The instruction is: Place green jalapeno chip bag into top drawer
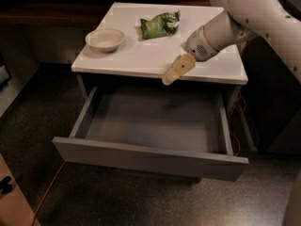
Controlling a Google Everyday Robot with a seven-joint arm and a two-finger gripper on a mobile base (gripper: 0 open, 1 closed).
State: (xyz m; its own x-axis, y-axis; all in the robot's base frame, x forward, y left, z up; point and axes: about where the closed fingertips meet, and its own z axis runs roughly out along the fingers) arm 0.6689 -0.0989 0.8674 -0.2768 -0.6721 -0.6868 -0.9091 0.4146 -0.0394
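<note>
Judging green jalapeno chip bag (160, 25) light, crinkly, slippery: pinch a crimped end. Empty pincer (178, 69) over desk (141, 55) front edge; open, can't tell exact aperture.

Glossy foil chip bag (160, 25); smooth plastic gripper (170, 77) hangs above the matt top drawer (150, 158).
</note>
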